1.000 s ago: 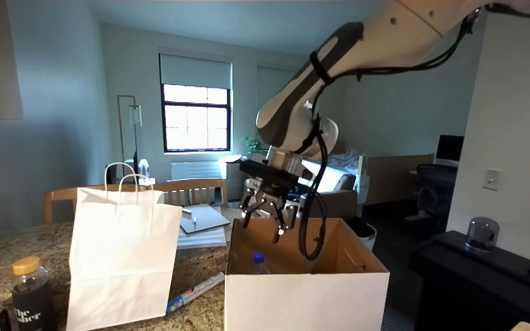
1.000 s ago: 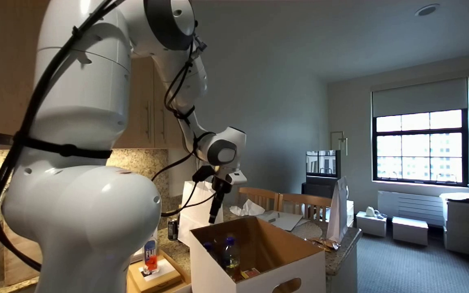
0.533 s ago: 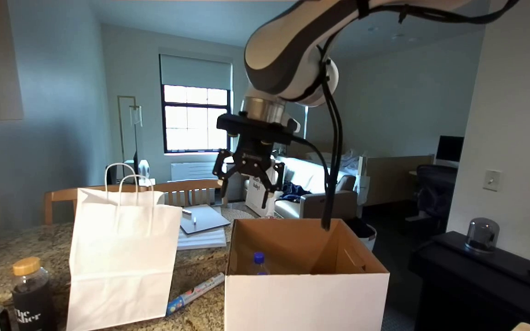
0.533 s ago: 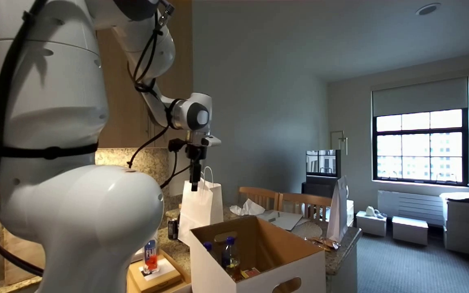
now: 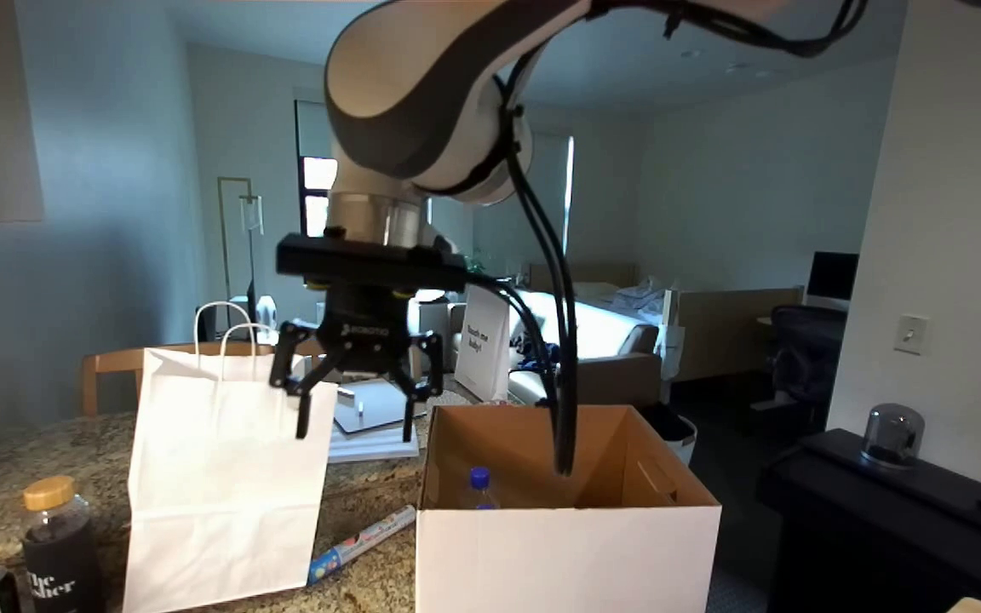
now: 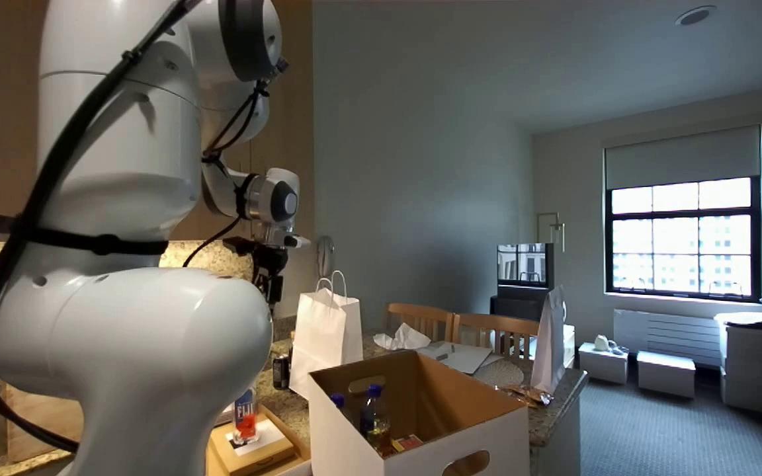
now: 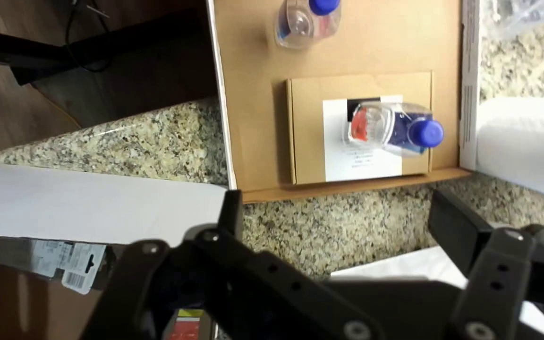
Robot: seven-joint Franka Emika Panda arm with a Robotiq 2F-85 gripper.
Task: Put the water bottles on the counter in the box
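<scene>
Below the black two-fingered claw (image 7: 338, 215), toward wrist-view top | clear blue-capped plastic bottle (image 7: 395, 126), long axis upright on brown cardboard carton (image 7: 307, 134) | I see claw apart, empty

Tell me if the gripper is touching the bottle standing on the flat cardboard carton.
Apart. In the wrist view a strip of speckled counter shows between the open gripper and the bottle; their outlines don't overlap.

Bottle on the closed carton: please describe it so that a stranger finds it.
In an exterior view, find the big white box. Beside it, in the wrist view, a shallow brown tray holds a closed carton. The blue-capped water bottle stands on that carton; the tray's other bottle does not.
</scene>
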